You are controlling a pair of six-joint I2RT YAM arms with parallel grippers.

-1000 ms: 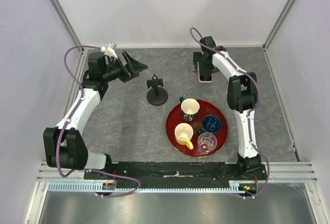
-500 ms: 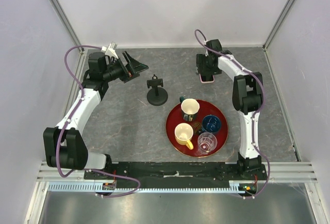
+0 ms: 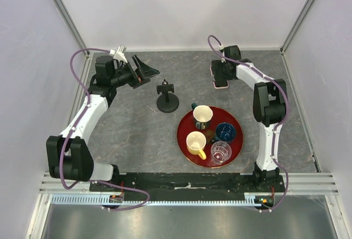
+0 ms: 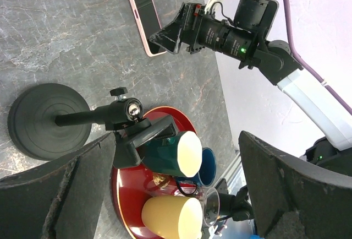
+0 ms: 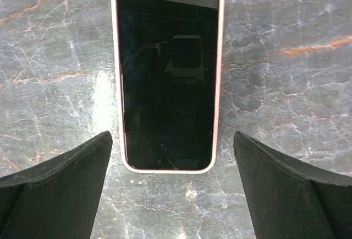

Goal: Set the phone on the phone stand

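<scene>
The right wrist view shows the phone [image 5: 168, 74] up close. It lies flat on the grey surface [image 5: 286, 85], screen up, at the top middle. The right fingers [image 5: 60, 178] are spread wide and hold nothing, one at each lower corner. In the top view that arm hides most of the phone, at the upper right. The phone stand [image 3: 167, 100] sits mid-picture, well apart. The left fingers [image 4: 60, 189] gape wide, empty, aimed sideways at the stand.
</scene>
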